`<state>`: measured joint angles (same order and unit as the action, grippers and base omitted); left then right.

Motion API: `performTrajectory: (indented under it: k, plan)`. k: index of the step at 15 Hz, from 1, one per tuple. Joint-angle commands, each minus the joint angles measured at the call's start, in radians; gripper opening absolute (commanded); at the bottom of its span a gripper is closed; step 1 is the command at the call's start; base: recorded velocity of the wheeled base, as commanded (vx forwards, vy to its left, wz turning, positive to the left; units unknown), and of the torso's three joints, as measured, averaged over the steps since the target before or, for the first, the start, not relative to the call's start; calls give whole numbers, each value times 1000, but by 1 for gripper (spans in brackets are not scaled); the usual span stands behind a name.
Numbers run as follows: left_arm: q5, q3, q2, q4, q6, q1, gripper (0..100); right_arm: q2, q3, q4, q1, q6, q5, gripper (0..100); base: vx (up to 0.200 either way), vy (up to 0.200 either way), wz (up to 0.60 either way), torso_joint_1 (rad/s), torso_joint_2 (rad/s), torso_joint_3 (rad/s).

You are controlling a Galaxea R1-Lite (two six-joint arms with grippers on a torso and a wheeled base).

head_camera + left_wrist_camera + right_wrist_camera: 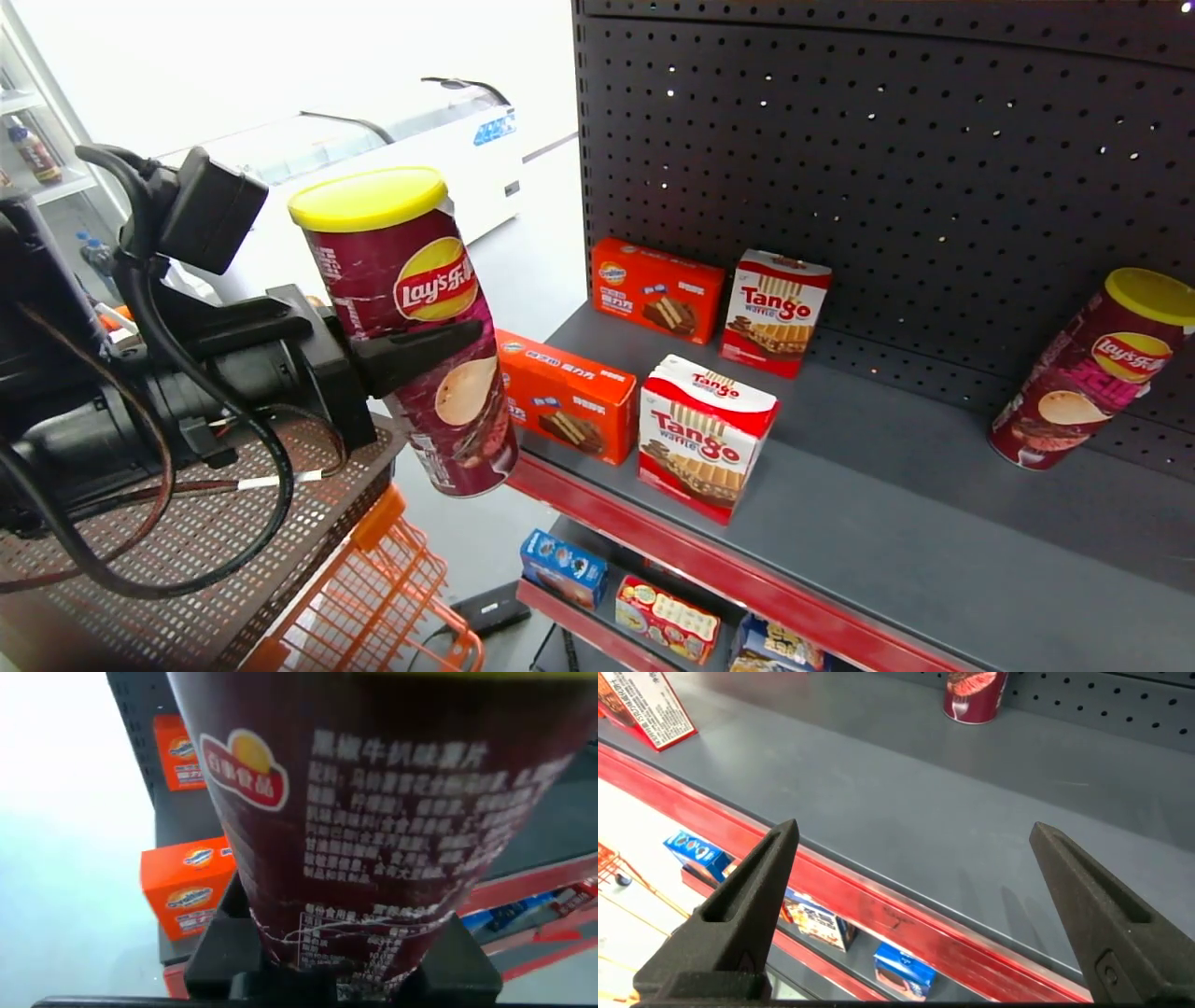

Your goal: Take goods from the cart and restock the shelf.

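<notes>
My left end effector (425,359) is clamped around the middle of a chip can (392,280), held nearly upright just short of the shelf (887,504) and its red front lip, with the orange wire cart (373,597) beneath it. This one isn't placed yet. A second can (1083,373) already stands near the pegboard (840,140) well beyond it. The can is a glossy cylinder with a yellow plastic lid, and the shelf is matte grey metal. My right end effector (913,831) is spread wide and empty, above the shelf.
</notes>
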<state>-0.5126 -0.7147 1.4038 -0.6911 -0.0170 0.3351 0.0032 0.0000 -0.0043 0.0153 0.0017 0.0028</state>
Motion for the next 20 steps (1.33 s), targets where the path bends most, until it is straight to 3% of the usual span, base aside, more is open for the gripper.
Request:
performTrajectory:
  k: [1, 7, 8, 11, 20]
  plan:
    - [-40, 14, -20, 1, -3, 16, 0, 1, 0, 0, 0, 0, 0, 100, 0, 0, 0, 0, 0, 0]
    - [-66, 24, -55, -2, -8, 22, 0, 1, 0, 1, 2, -3, 5, 100, 0, 0, 0, 0, 0, 0]
    - [-136, 27, -71, -2, -8, 19, 0, 1, 0, 1, 0, -3, 5, 100, 0, 0, 0, 0, 0, 0]
    - [-165, 24, -75, -5, -8, 21, 0, 1, 0, 0, 0, -3, 5, 100, 0, 0, 0, 0, 0, 0]
    - [-176, 4, -75, -5, -6, 21, 0, 1, 0, 1, 0, -3, 5, 100, 0, 0, -600, 1, 3, 2]
